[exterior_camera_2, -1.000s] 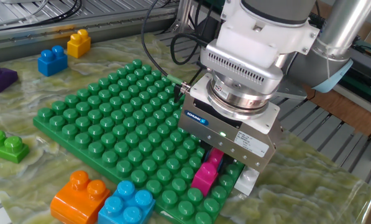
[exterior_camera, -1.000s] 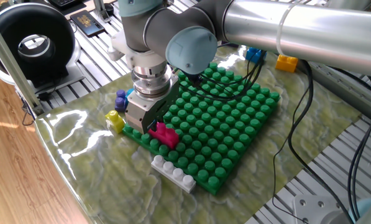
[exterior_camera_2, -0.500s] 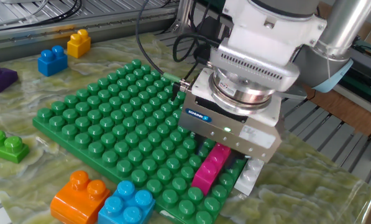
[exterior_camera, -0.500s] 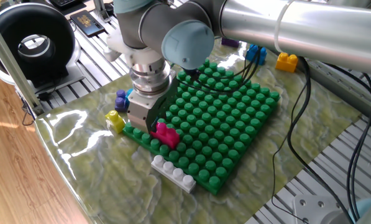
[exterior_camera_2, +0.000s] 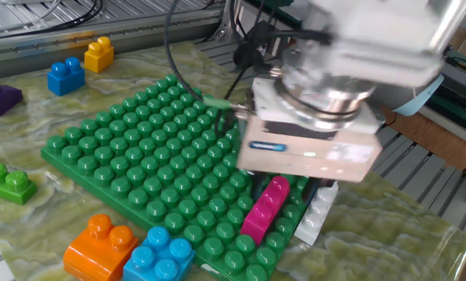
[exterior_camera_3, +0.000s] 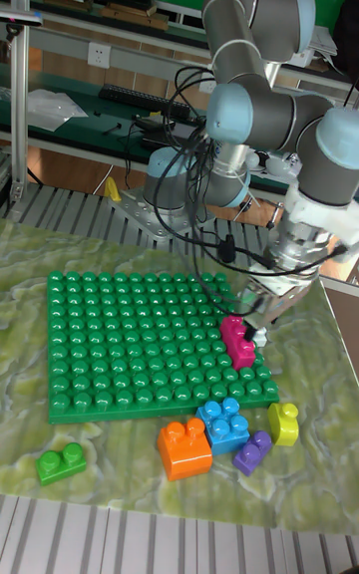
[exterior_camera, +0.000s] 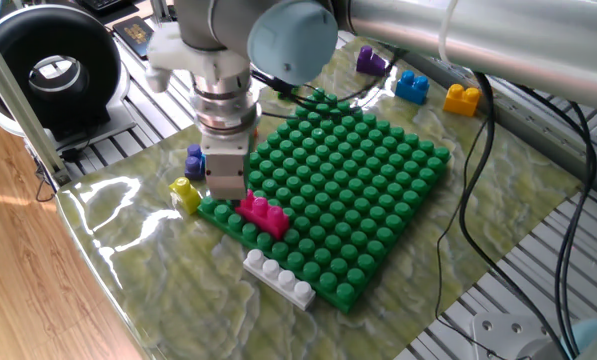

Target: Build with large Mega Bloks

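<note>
Hiding in tall view, white brick [exterior_camera: 279,279] shows beside magenta brick [exterior_camera: 263,213].

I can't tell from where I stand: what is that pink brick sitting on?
The pink brick sits on the studs of the green baseplate, near its edge, with the gripper just above it. The studs directly beneath it are covered, so how firmly it is pressed on cannot be seen.

Green baseplate [exterior_camera: 378,190] on marbled mat [exterior_camera: 158,270] (black fan [exterior_camera: 53,70] behind).
</note>
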